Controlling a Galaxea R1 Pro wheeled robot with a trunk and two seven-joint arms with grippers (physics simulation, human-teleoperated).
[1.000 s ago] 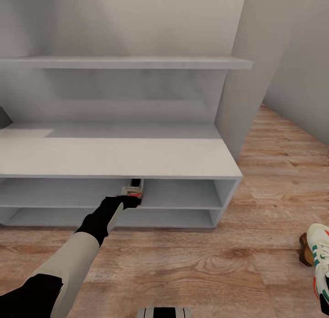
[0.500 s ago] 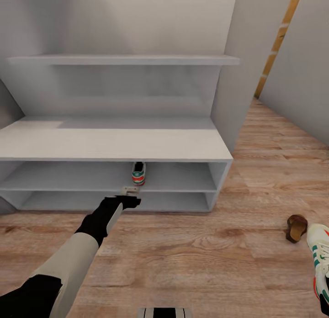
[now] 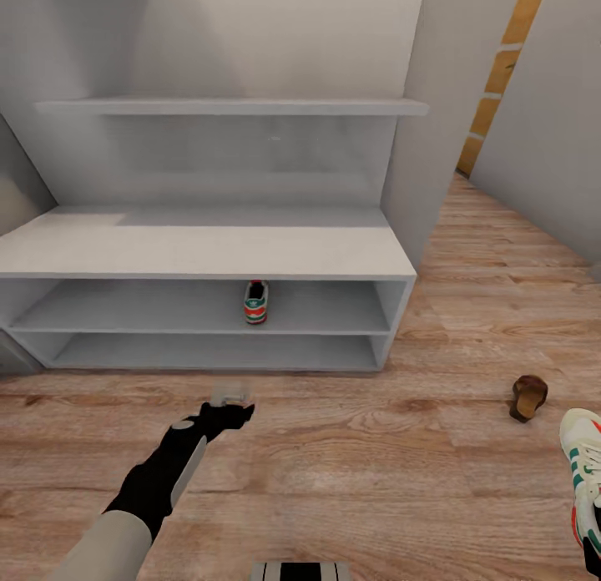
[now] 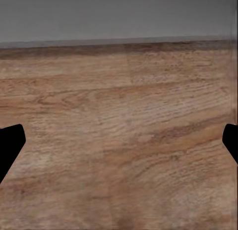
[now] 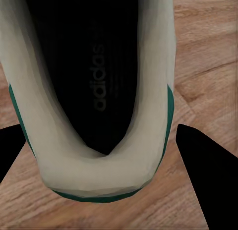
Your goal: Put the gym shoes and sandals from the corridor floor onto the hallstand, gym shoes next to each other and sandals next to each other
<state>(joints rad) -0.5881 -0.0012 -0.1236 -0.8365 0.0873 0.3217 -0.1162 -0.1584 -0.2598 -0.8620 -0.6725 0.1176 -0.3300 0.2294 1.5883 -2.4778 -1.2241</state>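
The hallstand (image 3: pixel 209 251) is a pale grey unit against the wall: a long low bench with two open tiers, and a stepped wall shelf above it. It takes up the left and middle of the head view. In front of it, low at the left, the left arm reaches over the corridor floor (image 3: pixel 351 472), light brown wood-grain planks with knots. The left gripper (image 3: pixel 229 395) hangs above bare boards short of the rack; in the left wrist view its two dark fingertips (image 4: pixel 10 145) sit at opposite edges with only floor between them, so it is spread wide and carries nothing.

On the upper tier, near its middle, stands one gym shoe (image 3: pixel 256 302), heel toward the camera: white, with teal-green stripes and an orange-red heel patch. It sits upright on the shelf.

Further right, on the floor well apart from the rack, lies a sandal (image 3: pixel 528 396), small, flat and brown, with a dark reddish strap.

At the far right edge is the second gym shoe (image 3: pixel 584 472), white with teal side stripes, white laces and orange-red trim. In the right wrist view its heel collar (image 5: pixel 94 175) and dark insole sit between the right gripper's (image 5: pixel 101 155) black fingers, one on either side. Whether they are pressing the shoe or merely bracketing it cannot be told.
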